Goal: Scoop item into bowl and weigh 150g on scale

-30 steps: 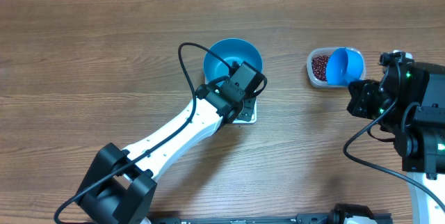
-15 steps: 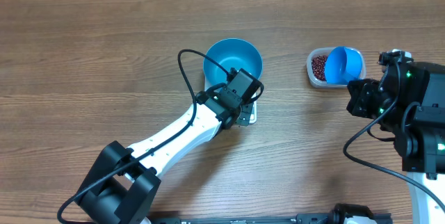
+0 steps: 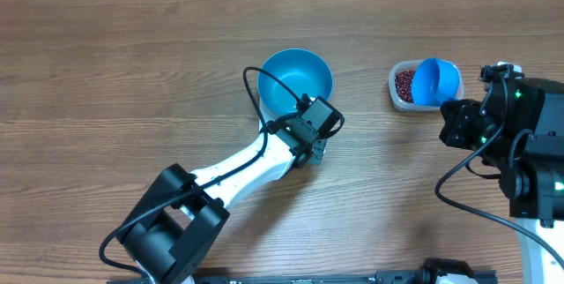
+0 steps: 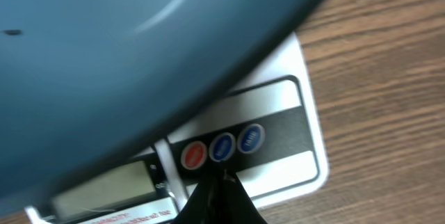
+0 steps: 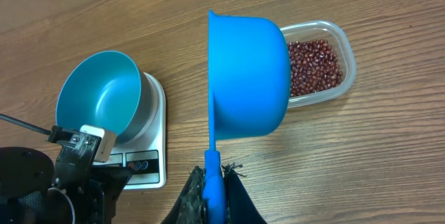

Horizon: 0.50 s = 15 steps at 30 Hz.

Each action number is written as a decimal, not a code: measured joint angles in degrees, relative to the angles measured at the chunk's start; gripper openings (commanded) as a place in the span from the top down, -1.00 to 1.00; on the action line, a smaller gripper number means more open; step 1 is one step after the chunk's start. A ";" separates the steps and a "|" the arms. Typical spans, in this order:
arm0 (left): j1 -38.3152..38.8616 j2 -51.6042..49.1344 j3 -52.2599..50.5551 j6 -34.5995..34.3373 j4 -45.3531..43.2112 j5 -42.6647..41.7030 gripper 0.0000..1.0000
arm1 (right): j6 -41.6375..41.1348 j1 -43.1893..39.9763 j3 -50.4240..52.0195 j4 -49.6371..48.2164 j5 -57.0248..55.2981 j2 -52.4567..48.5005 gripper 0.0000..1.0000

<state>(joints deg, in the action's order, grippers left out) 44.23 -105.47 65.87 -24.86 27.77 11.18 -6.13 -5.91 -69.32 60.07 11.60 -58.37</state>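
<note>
Scale display edge faces closed left gripper.

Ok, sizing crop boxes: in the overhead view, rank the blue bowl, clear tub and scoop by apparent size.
1. blue bowl
2. clear tub, partly under the scoop
3. scoop, smallest even though it is held above the tub, nearer the camera

The left arm reaches diagonally forward, its left gripper angled downward with jaws pressed together, while the right gripper has its jaws clamped on the handle of the blue scoop.
</note>
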 measured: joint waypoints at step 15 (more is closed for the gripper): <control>0.00 -1.70 0.00 -0.09 -0.87 3.50 0.92 | 0.15 -0.02 0.00 0.02 0.00 0.00 0.93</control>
<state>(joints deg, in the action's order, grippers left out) 44.23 -107.18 65.87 -24.95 26.89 14.68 -5.98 -5.93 -69.32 60.10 11.60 -58.37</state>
